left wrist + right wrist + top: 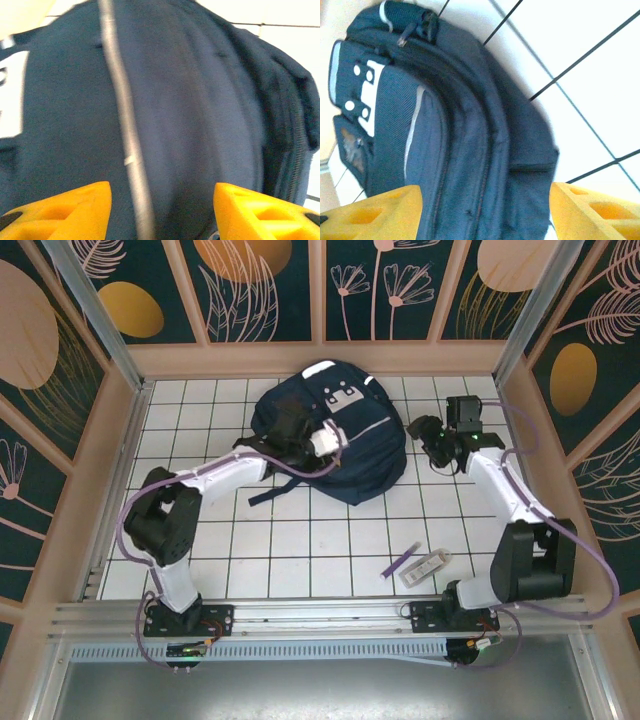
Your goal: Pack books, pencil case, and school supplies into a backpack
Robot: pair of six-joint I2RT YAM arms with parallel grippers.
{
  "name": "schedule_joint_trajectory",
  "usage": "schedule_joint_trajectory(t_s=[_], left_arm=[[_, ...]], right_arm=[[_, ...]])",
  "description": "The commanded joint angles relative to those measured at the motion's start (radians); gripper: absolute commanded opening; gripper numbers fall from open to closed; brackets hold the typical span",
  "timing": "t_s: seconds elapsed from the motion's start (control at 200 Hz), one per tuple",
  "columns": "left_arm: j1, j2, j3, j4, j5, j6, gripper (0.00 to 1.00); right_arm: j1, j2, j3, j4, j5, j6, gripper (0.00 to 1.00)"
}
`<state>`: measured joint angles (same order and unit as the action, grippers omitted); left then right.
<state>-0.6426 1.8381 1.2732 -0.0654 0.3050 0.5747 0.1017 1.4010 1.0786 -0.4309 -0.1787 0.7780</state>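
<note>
The navy backpack (345,455) lies flat at the back middle of the tiled table, zippers shut as far as I can see. My left gripper (298,430) hovers over its left part. In the left wrist view that gripper (162,212) is open, its yellow fingers (65,210) straddling blue fabric and the grey reflective strip (125,130). My right gripper (422,432) sits just off the backpack's right side, open (485,215), with the zippered side wall (485,165) between its fingers (595,210). A purple pen (402,560) and a clear stationery pack (431,565) lie near the front right. The books are out of view.
Wooden walls with painted panels (320,290) close in the table on three sides. A dark strap (275,492) trails from the backpack toward the front. White tiles (300,550) stretch between the backpack and the arm bases.
</note>
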Motion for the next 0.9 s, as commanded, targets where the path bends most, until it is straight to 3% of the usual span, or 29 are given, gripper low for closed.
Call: schedule_joint_trajectory(t_s=[0.0, 0.23, 0.37, 0.515, 0.686, 0.896], left_arm=[[-0.037, 0.065, 0.052, -0.058, -0.033, 0.116, 0.56], [-0.045, 0.115, 0.085, 0.035, -0.224, 0.06, 0.54], [-0.046, 0.082, 0.086, 0.071, -0.209, 0.05, 0.24], [-0.046, 0.067, 0.119, 0.063, -0.174, 0.01, 0.0], [-0.045, 0.052, 0.133, 0.082, -0.135, -0.051, 0.0], [-0.043, 0.036, 0.147, 0.129, -0.135, -0.162, 0.0]], right_arm=[[0.001, -0.09, -0.04, -0.042, 0.133, -0.056, 0.68], [-0.002, -0.119, -0.122, -0.033, 0.037, -0.046, 0.67], [0.003, -0.121, -0.19, -0.044, -0.013, -0.026, 0.67], [0.007, -0.123, -0.213, -0.154, 0.05, 0.089, 0.67], [-0.001, -0.116, -0.268, -0.235, 0.022, 0.22, 0.63], [-0.016, -0.064, -0.266, -0.318, 0.024, 0.231, 0.63]])
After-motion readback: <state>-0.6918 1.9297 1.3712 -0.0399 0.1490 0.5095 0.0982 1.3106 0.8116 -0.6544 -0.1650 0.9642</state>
